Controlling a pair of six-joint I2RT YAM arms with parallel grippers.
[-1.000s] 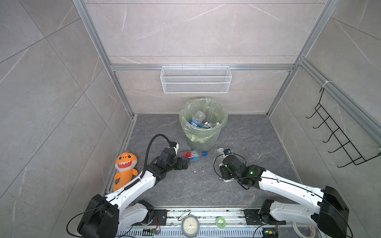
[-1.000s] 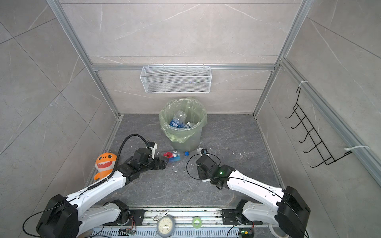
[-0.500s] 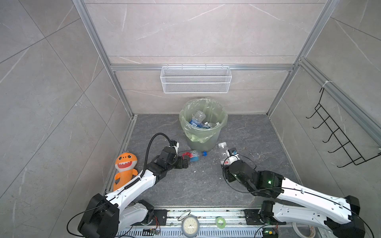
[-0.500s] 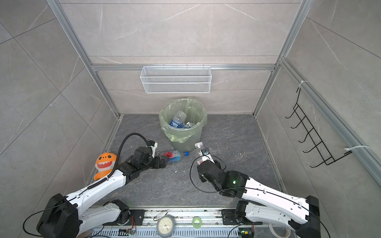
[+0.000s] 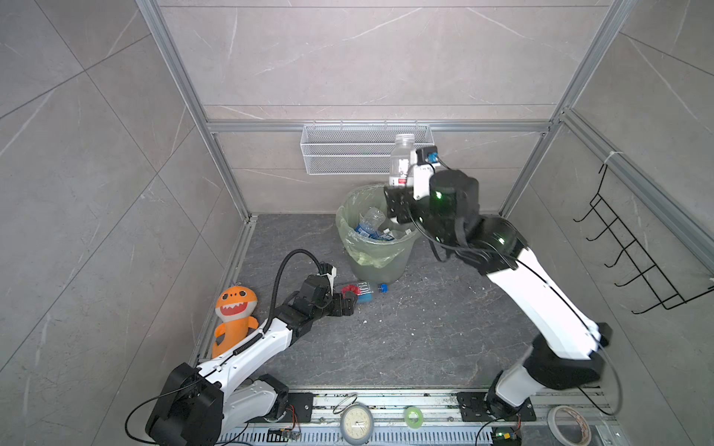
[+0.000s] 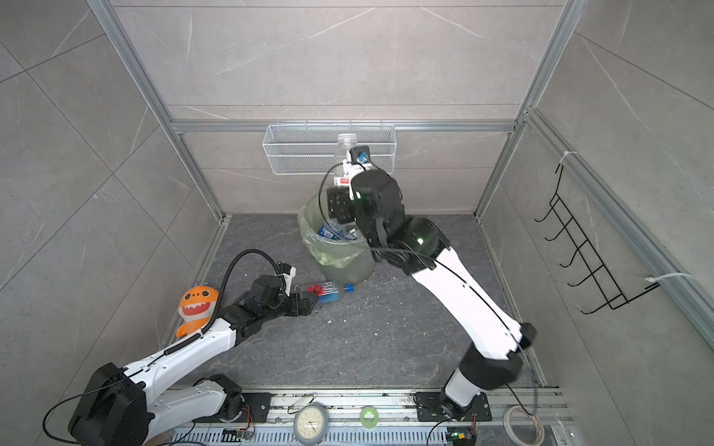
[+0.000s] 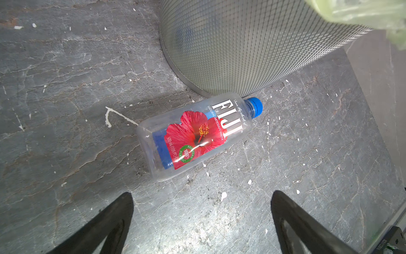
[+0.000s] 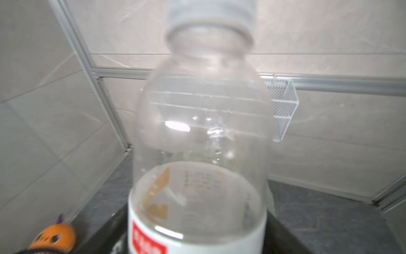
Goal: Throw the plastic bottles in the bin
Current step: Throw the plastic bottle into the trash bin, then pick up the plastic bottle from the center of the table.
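Note:
A clear bottle with a white cap and a red-and-white label (image 5: 402,158) (image 6: 342,154) (image 8: 202,132) stands cap-up over the bin's far rim. It sits between the fingers of my raised right gripper (image 5: 400,189) (image 6: 342,185) (image 8: 197,220), whose jaws are spread wide and open. The grey-green bin (image 5: 380,266) (image 6: 347,266) (image 7: 252,44) holds several bottles (image 5: 369,222). A blue-capped bottle with a red flower label (image 5: 363,291) (image 6: 328,291) (image 7: 195,136) lies on the floor against the bin's base. My left gripper (image 5: 352,305) (image 6: 311,301) (image 7: 201,193) is open just short of it.
An orange shark toy (image 5: 235,309) (image 8: 52,239) sits by the left wall beside my left arm. A white wire basket (image 5: 347,154) hangs on the back wall behind the raised bottle. A black hook rack (image 5: 637,251) is on the right wall.
My right arm swung up from the floor to above the bin with the bottle, and its jaws have spread apart. The left arm and the floor bottle have not moved.

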